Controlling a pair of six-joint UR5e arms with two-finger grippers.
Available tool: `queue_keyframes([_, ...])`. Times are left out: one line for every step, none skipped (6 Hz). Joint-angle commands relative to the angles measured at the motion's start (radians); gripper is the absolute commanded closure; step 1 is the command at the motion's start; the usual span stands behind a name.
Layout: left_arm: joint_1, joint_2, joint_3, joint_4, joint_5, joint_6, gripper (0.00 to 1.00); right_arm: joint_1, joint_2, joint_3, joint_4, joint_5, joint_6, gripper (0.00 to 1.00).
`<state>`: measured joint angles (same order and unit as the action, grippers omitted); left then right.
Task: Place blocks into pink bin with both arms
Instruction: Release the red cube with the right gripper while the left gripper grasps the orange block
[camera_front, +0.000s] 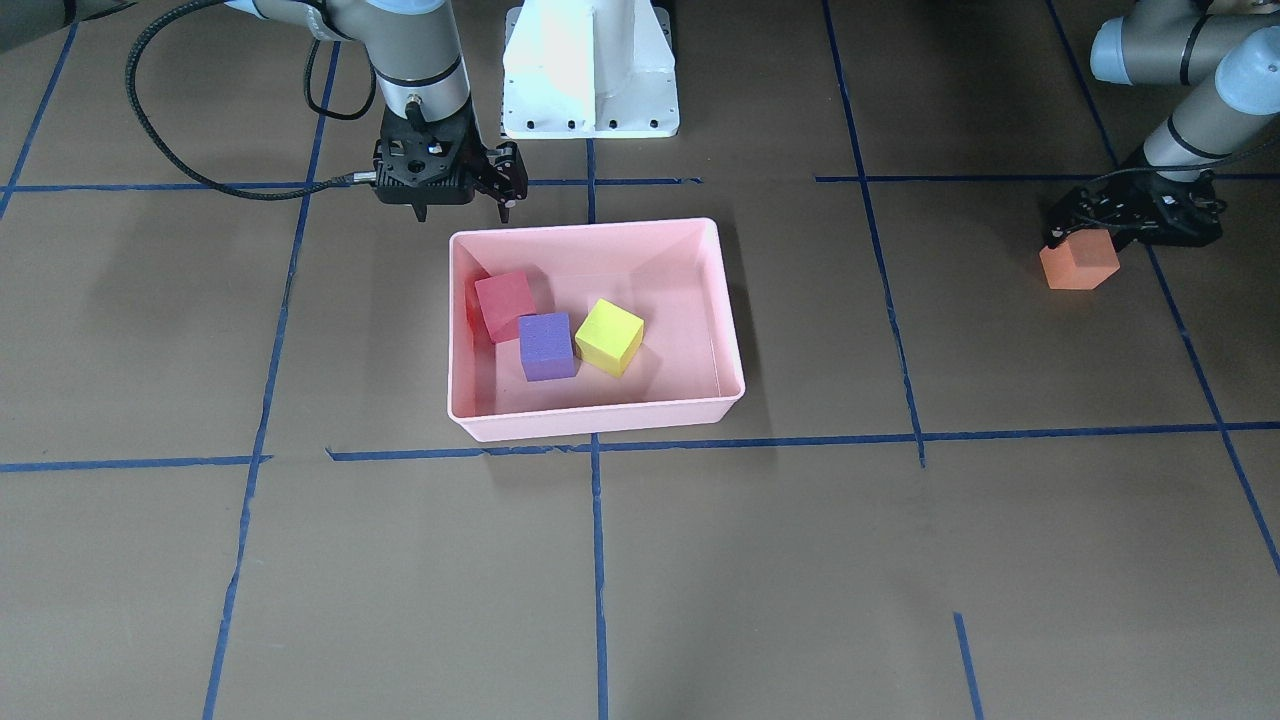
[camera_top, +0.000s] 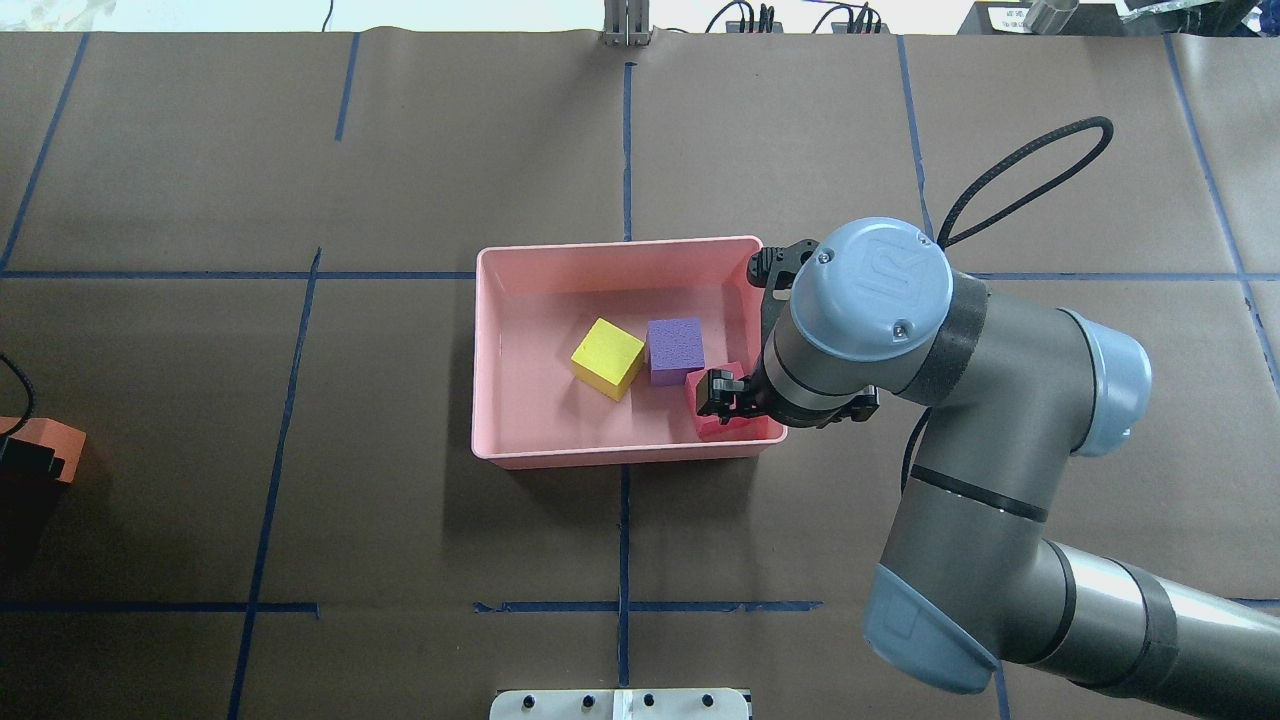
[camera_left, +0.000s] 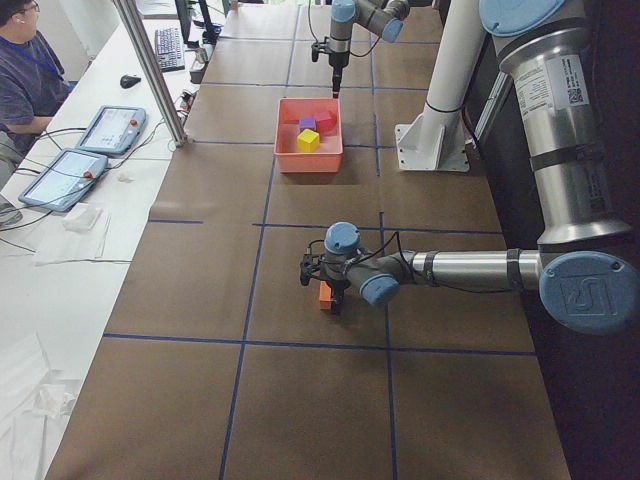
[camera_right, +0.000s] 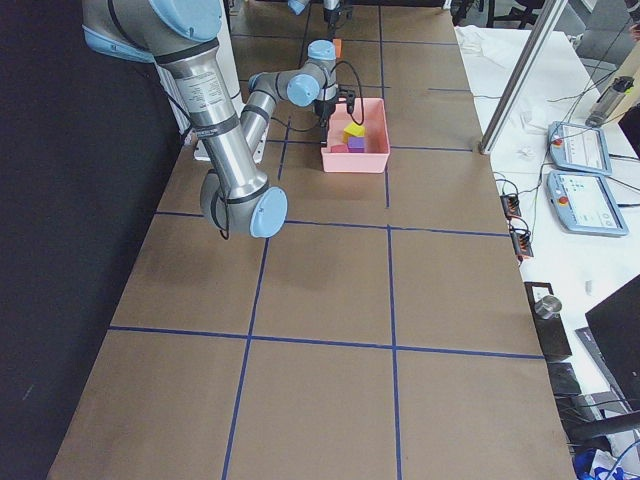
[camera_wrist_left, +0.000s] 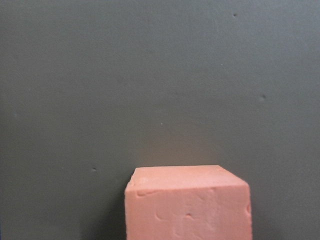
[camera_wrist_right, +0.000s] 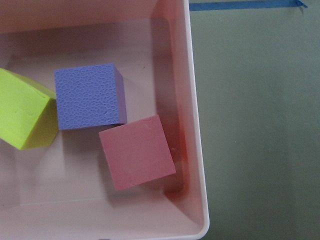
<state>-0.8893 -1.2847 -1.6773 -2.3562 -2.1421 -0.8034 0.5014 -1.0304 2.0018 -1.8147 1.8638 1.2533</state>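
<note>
The pink bin (camera_front: 590, 425) holds the red-pink block (camera_front: 505, 303), the purple block (camera_front: 546, 345) and the yellow block (camera_front: 609, 336). My right gripper (camera_front: 463, 205) is open and empty, above the bin's corner nearest the robot, by the red-pink block (camera_wrist_right: 137, 152). In the overhead view its wrist hides part of that block (camera_top: 714, 428). The orange block (camera_front: 1078, 265) is far out on my left side, at table level. My left gripper (camera_front: 1085, 240) is open around it, fingers on either side. The orange block fills the bottom of the left wrist view (camera_wrist_left: 187, 205).
The white pedestal base (camera_front: 590, 70) stands just behind the bin. Blue tape lines (camera_front: 597, 560) cross the brown table. A side bench with tablets (camera_left: 85, 150) and an operator (camera_left: 20, 70) lies beyond the table's far edge.
</note>
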Motion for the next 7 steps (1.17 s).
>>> queue_keyframes([0.007,-0.03,0.028,0.0,0.008,0.004,0.24,0.0,0.0,0.002,0.0,0.0,0.0,0.0])
queue_keyframes([0.006,-0.028,0.024,0.0,0.008,0.007,0.32,0.002,-0.002,0.018,0.0,-0.002,0.0,0.0])
queue_keyframes([0.003,-0.034,0.009,0.002,0.004,0.007,0.33,0.002,-0.008,0.037,-0.003,-0.002,0.0,0.0])
queue_keyframes([-0.006,-0.05,-0.051,0.017,0.004,0.007,0.32,0.006,-0.008,0.043,-0.003,-0.002,0.0,0.0])
queue_keyframes([-0.025,-0.083,-0.138,0.096,0.004,0.006,0.32,0.022,-0.008,0.051,-0.005,-0.002,0.0,0.0])
queue_keyframes([-0.036,-0.191,-0.221,0.286,0.005,-0.006,0.32,0.037,-0.011,0.061,-0.009,0.0,-0.05,0.0])
queue_keyframes([-0.034,-0.302,-0.261,0.427,0.004,-0.01,0.32,0.08,-0.032,0.061,-0.008,0.044,-0.105,0.0])
